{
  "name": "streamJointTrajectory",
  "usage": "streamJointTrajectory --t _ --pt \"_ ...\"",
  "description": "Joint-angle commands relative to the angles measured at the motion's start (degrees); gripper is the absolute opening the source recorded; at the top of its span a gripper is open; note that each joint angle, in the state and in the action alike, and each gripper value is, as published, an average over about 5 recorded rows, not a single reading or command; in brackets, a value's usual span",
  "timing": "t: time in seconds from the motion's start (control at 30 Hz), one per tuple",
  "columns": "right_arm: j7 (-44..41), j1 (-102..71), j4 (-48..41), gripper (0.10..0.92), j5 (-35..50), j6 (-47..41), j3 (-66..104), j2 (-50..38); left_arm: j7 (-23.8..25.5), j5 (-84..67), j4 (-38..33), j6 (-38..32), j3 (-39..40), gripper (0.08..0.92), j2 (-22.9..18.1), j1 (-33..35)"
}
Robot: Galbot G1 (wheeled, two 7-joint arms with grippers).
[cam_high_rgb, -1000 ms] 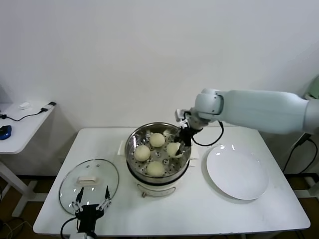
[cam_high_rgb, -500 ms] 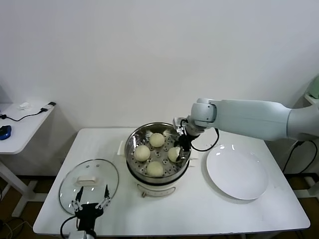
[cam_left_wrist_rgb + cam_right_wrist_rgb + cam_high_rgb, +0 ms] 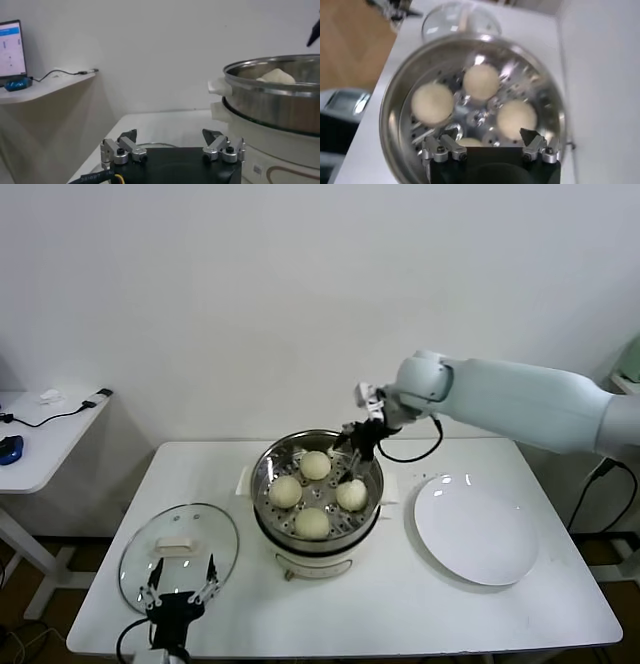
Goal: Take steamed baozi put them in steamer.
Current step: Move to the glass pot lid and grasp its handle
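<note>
Four cream-white baozi lie on the perforated tray of the steel steamer (image 3: 262, 482): one at the back (image 3: 316, 465), one left (image 3: 285, 491), one right (image 3: 351, 494), one front (image 3: 312, 524). My right gripper (image 3: 353, 446) is open and empty, raised above the steamer's back right rim. Its wrist view looks down on the steamer (image 3: 395, 100) and the baozi, three in full (image 3: 481, 82) (image 3: 432, 103) (image 3: 517, 119). My left gripper (image 3: 181, 587) is open and parked at the table's front left; its wrist view shows the steamer (image 3: 270, 107) with one bun (image 3: 275, 76) peeking over the rim.
A glass lid (image 3: 150, 536) with a cream handle lies on the table left of the steamer, just behind my left gripper. A flat white plate (image 3: 475, 529) lies bare to the right. A side table (image 3: 45, 434) stands at far left.
My right gripper let go of the right-hand baozi, which now rests on the tray, and rose up and back from the steamer. The left arm has stayed put.
</note>
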Motion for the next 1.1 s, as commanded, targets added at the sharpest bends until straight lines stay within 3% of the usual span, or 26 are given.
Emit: streamJointTrajectory --t 0.03,0.2,0.33,0.63,0.9,1.1 --pt "25.66 -20.40 1.25 0.823 -2.57 5.51 33.88 -14.56 -1.38 -4.28 -0.71 0.56 -0.21 0.823 0.75 -0.41" --pt "34.70 -42.78 4.84 0.823 -8.44 12.64 56.48 -21.85 -1.22 -6.05 -0.52 1.42 -0.60 0.823 2.16 -1.48" --pt "40.24 -64.61 9.89 0.823 -10.26 12.67 78.12 -23.69 -0.53 -6.94 -0.11 2.85 -0.84 0.823 3.15 -2.67" --pt "41.97 -103.78 16.09 0.823 -17.22 19.11 114.96 -12.96 0.45 -3.22 1.56 0.55 -2.33 0.823 6.54 -4.40" --pt "40.02 -117.95 15.10 0.823 -22.13 28.93 123.00 0.05 0.47 1.47 3.57 -2.88 -2.33 0.823 8.90 -5.26" --pt "40.08 -122.41 14.82 0.823 -24.68 32.92 122.23 7.21 -2.09 13.85 7.59 -9.46 -2.71 0.823 10.55 -6.04"
